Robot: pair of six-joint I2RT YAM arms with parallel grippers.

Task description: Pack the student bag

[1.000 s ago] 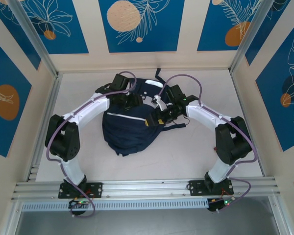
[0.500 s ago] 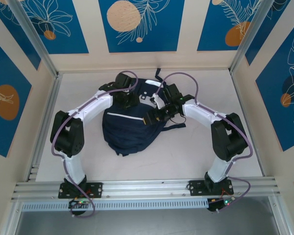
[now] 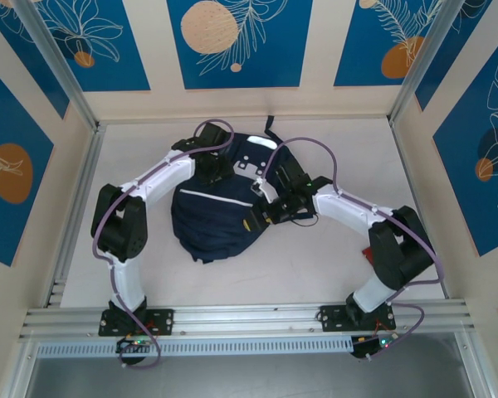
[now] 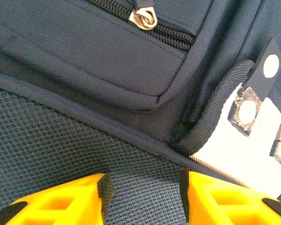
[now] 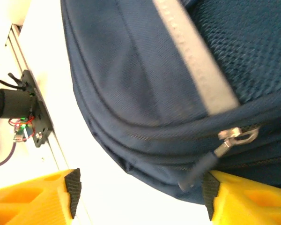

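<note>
Now we are holding the left gripper (image 4: pixel 145 199) open over the soft mesh of the student bag (image 3: pixel 212 220), which is slumping on the table (image 3: pixel 332 257), and keeping the right gripper (image 5: pixel 140 197) unclenched near the zipper pull (image 5: pixel 234 137), judging this limp fabric easiest to take hold of there.

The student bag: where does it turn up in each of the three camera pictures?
Top external: the student bag lies at the picture's centre.
Left wrist: close up, its mesh and a zipped pocket run across the picture.
Right wrist: its navy side spans the upper right.
Shared landmark: the grey reflective stripe, crossing the bag from above, diagonal at the right wrist; the left wrist catches a white patch instead.
</note>
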